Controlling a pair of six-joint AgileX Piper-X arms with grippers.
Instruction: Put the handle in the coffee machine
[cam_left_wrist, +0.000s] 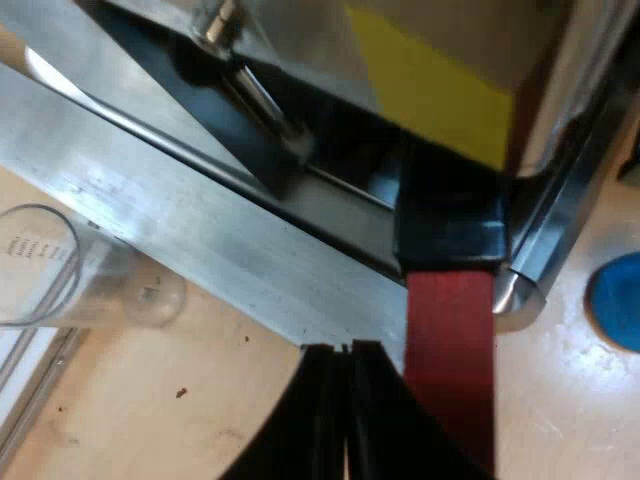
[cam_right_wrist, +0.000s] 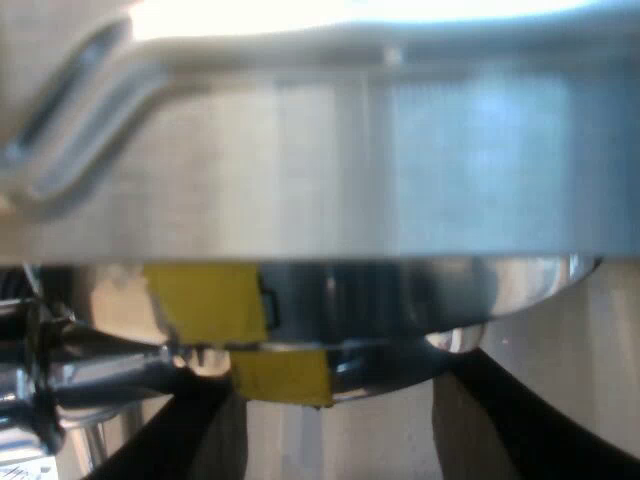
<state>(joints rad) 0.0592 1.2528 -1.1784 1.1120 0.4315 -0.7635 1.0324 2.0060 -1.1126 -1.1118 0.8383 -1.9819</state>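
Handle (cam_left_wrist: 450, 330) sat at the front of the coffee machine (cam_left_wrist: 290, 40), its dark part up under the body and its red end pointing toward the left pincer (cam_left_wrist: 343, 352). That pincer's fingers were pressed together on nothing, just beside the red end; whether they touched it could not be told. A glass (cam_left_wrist: 40, 265) was near on the pincer's other side, and a blue tamper (cam_left_wrist: 618, 312) sat beyond the handle. The handle looked stiff, probably head-heavy metal with a smooth, perhaps slippery grip, best pinched across the red end for leverage. The right pincer (cam_right_wrist: 340, 440) gaped wide and empty, the machine's steel front close ahead of it.
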